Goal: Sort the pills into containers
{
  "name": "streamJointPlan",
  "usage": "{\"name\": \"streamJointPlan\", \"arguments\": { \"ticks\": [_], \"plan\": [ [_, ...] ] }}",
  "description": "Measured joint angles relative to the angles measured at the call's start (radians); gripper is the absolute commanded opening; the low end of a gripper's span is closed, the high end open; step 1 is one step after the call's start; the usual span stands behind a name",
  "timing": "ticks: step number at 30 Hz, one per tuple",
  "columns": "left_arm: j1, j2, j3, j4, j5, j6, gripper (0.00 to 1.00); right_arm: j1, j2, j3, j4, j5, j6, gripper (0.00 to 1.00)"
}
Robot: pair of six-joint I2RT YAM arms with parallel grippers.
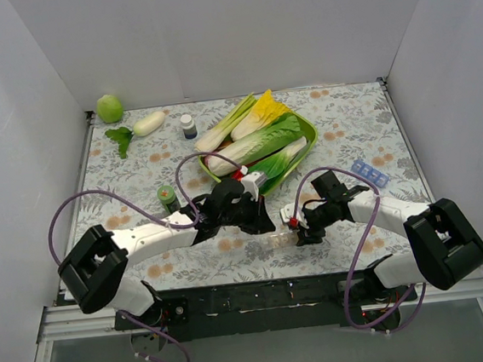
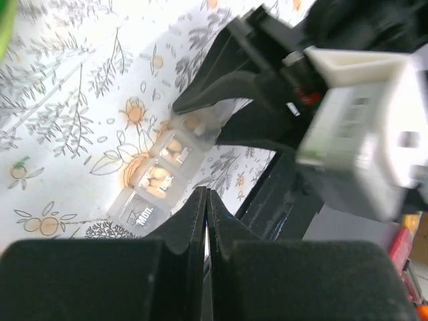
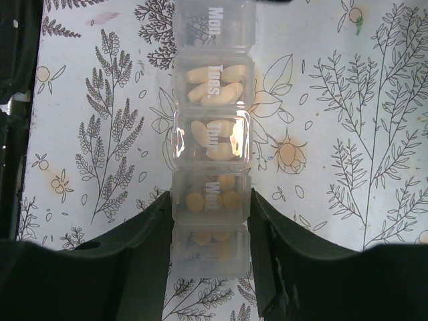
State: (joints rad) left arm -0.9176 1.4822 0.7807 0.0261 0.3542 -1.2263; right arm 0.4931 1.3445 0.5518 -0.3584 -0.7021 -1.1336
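Firmly, the right gripper (image 3: 210, 224) clamps the clear pill strip's (image 3: 210, 134) right end by the table's (image 1: 348, 136) near edge. Pale oblong pills (image 3: 210, 83) lie in two compartments, round yellow tablets (image 3: 210, 199) in two. The left gripper (image 2: 206, 200), pinched closed and empty, hovers just left.

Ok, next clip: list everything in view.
clear pill organizer: one, colourless, near edge between the arms
pills: several, cream and yellow, in its compartments
blue pill strip: one, blue, right of tray
green bottle: one, dark cap, left of centre
small bottle: one, white cap, back centre
tray: one, green, centre back
leafy vegetables: several, green-white-yellow, in tray
round fruit: one, green, back left
white vegetable: one, white, beside the fruit
left gripper: one, black, shut, empty
right gripper: one, black, shut on the clear pill organizer
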Motion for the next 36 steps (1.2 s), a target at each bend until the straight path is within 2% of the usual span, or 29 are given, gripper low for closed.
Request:
{"name": "streamJointPlan", "arguments": {
  "ticks": [1, 3, 4, 5, 6, 7, 8, 10, 11, 13, 15, 19, 24, 30, 36],
  "plan": [
    [0.000, -0.027, 0.001, -0.002, -0.011, 0.007, 0.03, 0.000, 0.000, 0.000, 0.002, 0.000, 0.003, 0.20],
    [0.000, -0.070, 0.002, -0.013, -0.040, 0.021, 0.10, 0.000, 0.004, 0.005, 0.002, 0.002, 0.013, 0.36],
    [0.000, -0.086, 0.002, -0.023, -0.060, 0.029, 0.23, 0.000, 0.007, 0.010, 0.002, 0.005, 0.018, 0.44],
    [0.000, -0.103, 0.002, -0.032, -0.079, 0.035, 0.29, 0.000, 0.010, 0.015, 0.000, 0.011, 0.026, 0.59],
    [0.000, -0.122, 0.001, -0.042, -0.101, 0.042, 0.36, 0.000, 0.013, 0.022, -0.002, 0.020, 0.035, 0.66],
    [0.000, -0.142, 0.000, -0.053, -0.123, 0.045, 0.49, 0.000, 0.013, 0.027, -0.005, 0.027, 0.042, 0.73],
    [0.000, -0.163, -0.002, -0.062, -0.147, 0.048, 0.57, 0.000, 0.013, 0.030, -0.010, 0.047, 0.051, 0.85],
    [0.000, -0.212, -0.002, -0.083, -0.188, 0.057, 0.68, 0.000, 0.009, 0.037, -0.027, 0.065, 0.074, 0.91],
    [0.002, -0.240, -0.002, -0.092, -0.209, 0.060, 0.76, 0.000, 0.001, 0.042, -0.037, 0.078, 0.084, 0.92],
    [0.007, -0.316, -0.002, -0.109, -0.247, 0.074, 0.84, -0.001, -0.029, 0.051, -0.058, 0.097, 0.096, 0.93],
    [0.014, -0.378, 0.003, -0.124, -0.276, 0.087, 0.98, -0.004, -0.073, 0.072, -0.084, 0.108, 0.109, 0.94],
    [0.034, -0.447, 0.047, -0.179, -0.332, 0.119, 0.98, -0.043, -0.170, 0.140, -0.130, 0.120, 0.138, 0.96],
    [0.064, -0.509, 0.117, -0.263, -0.421, 0.166, 0.98, -0.159, -0.296, 0.248, -0.157, 0.146, 0.248, 0.98],
    [0.071, -0.605, 0.168, -0.357, -0.524, 0.201, 0.98, -0.266, -0.390, 0.451, -0.139, 0.282, 0.537, 0.98],
    [0.071, -0.676, 0.193, -0.420, -0.574, 0.213, 0.98, -0.304, -0.418, 0.613, -0.122, 0.382, 0.798, 0.98]
  ]
}}
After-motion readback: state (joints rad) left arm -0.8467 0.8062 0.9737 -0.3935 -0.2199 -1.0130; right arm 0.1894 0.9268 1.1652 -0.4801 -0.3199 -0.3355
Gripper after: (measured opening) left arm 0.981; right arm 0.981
